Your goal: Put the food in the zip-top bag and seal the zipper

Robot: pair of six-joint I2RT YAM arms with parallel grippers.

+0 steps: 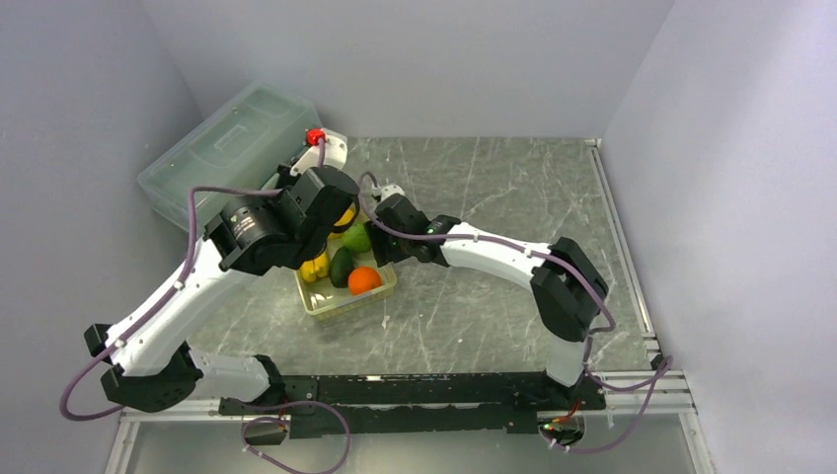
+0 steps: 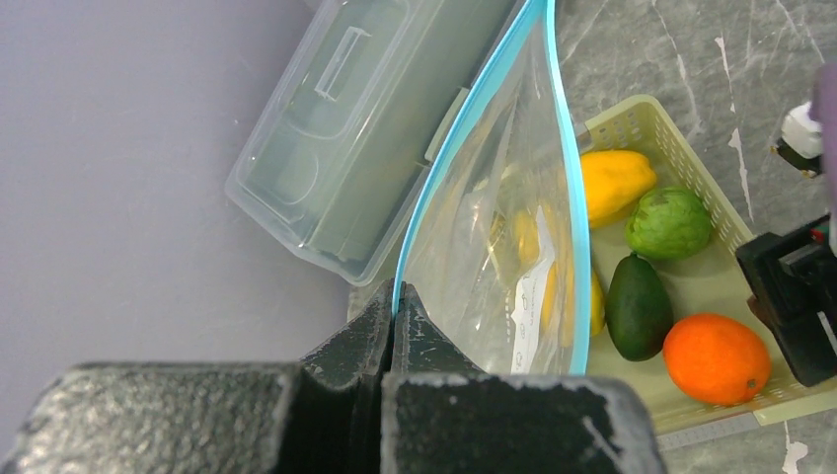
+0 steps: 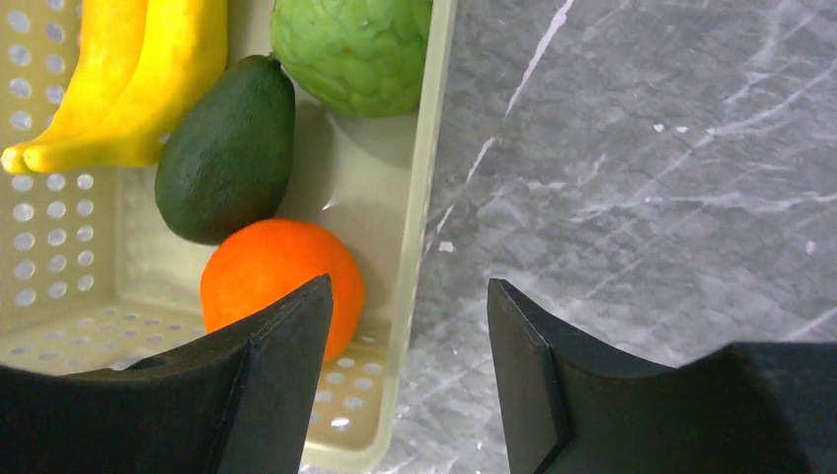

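Observation:
The food lies in a pale perforated basket (image 1: 326, 304): an orange (image 1: 363, 280), a dark avocado (image 1: 342, 265), a light green round piece (image 1: 356, 237) and yellow banana pieces (image 1: 316, 267). My left gripper (image 2: 400, 293) is shut on the teal zipper (image 2: 464, 118) of the clear zip-top bag (image 2: 494, 247). It holds the bag hanging open above the basket's left side. My right gripper (image 3: 410, 306) is open and empty over the basket's rim (image 3: 419, 227), beside the orange (image 3: 271, 267). The avocado (image 3: 227, 148) and bananas (image 3: 128, 79) lie beyond.
A large translucent lidded storage box (image 1: 227, 148) stands at the back left against the wall, close behind the bag (image 2: 345, 128). Grey marble tabletop (image 1: 494, 188) extends right of the basket. Walls close in on three sides.

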